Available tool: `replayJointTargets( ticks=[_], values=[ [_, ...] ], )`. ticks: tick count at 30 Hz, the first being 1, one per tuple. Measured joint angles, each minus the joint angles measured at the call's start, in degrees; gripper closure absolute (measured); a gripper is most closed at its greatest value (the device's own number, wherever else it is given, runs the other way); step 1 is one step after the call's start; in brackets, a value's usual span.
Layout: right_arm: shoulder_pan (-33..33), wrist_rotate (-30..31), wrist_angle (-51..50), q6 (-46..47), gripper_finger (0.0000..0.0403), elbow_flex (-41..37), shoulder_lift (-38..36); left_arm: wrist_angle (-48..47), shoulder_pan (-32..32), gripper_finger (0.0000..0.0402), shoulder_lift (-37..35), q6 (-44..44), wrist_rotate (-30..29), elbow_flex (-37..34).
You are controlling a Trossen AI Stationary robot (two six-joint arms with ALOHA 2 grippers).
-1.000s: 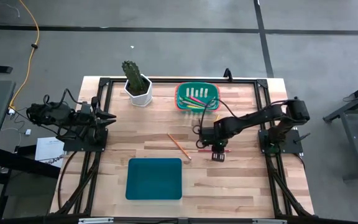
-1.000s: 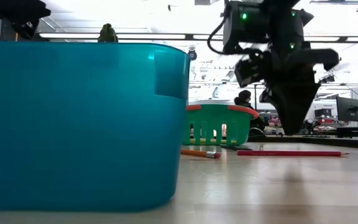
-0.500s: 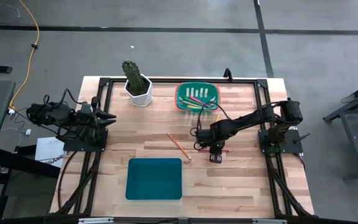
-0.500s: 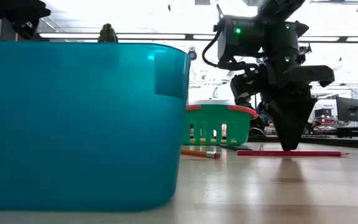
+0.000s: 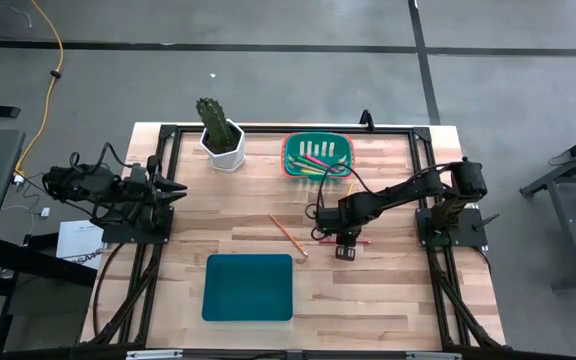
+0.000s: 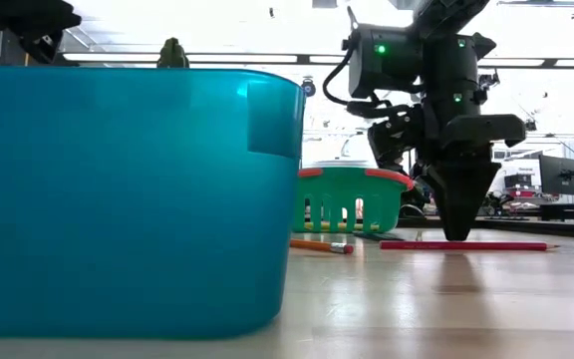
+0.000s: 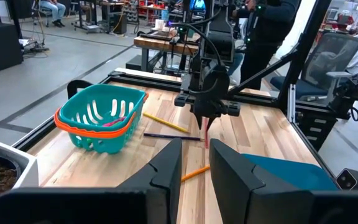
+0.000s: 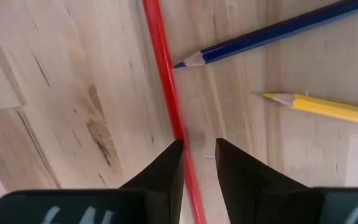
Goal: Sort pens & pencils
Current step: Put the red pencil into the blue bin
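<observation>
red pencil [image 8: 164,81] (no readable writing) lies between the narrowly parted fingers of the right gripper [image 8: 197,155].

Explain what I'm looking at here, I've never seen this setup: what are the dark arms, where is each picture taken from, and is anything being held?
Two robot arms work at a wooden table. One picture looks straight down, one looks level across the tabletop, and one comes from each wrist.

The left gripper waits at the table's left edge, fingers slightly apart. The right gripper is down at a red pencil, its fingers either side of it; nothing is lifted yet.

Also lying loose: an orange pencil, a blue pencil and a yellow pencil. A green basket holds more sticks. There is also a teal bin and a potted cactus.
</observation>
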Motion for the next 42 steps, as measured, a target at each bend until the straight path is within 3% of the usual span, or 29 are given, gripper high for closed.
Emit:
replayJointTargets(
  ticks=[6,42],
  values=[
    [0.0,-3.8,0.8,-1.1,0.0320,0.0,0.0,0.0,0.0,0.0330,0.0,0.0,0.0,0.0],
    [-0.1,-0.2,0.5,4.6,0.0320,0.1,1.7,-0.1,0.0,0.0330,0.0,0.0,0.0,0.0]
  ],
)
